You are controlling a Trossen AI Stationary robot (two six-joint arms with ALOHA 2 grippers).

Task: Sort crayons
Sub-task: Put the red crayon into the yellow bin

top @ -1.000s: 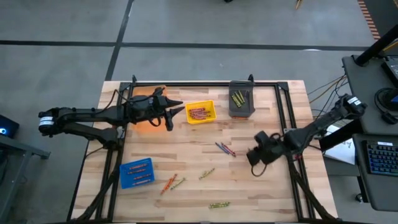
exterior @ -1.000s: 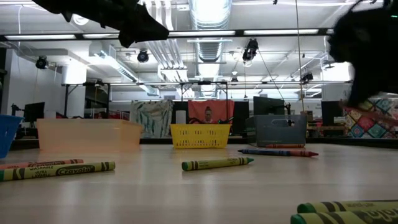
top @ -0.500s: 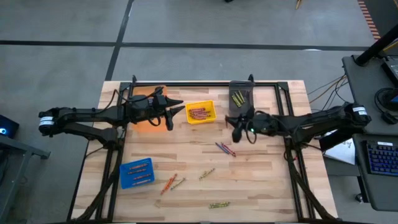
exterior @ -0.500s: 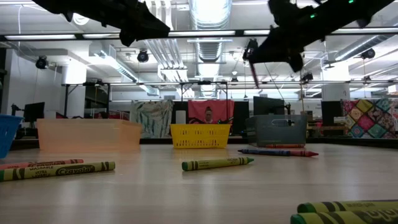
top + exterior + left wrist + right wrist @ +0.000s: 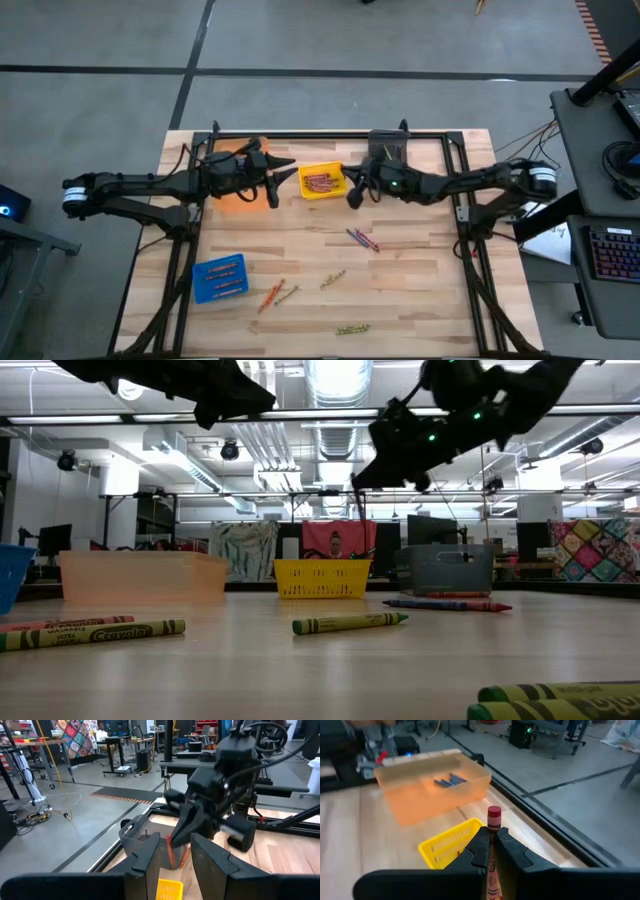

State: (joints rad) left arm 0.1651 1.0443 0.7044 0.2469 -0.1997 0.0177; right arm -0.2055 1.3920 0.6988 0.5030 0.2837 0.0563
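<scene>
Still four bins (image 5: 322, 182) — one red crayon (image 5: 493, 851) gripped

Open surface (image 5: 420, 290) across the front, only scattered crayons (image 5: 362, 239) lying flat and the blue bin at the left. The back row is crowded: orange bin (image 5: 228, 196), yellow bin (image 5: 322, 181), grey bin (image 5: 389, 170). Both arms hang over it, left hand (image 5: 285, 178) and right hand (image 5: 354, 195) flanking the yellow bin.

Bright, even overhead light; ceiling strips (image 5: 330, 412) glare in the low view, the right arm (image 5: 220, 785) motion-blurred
</scene>
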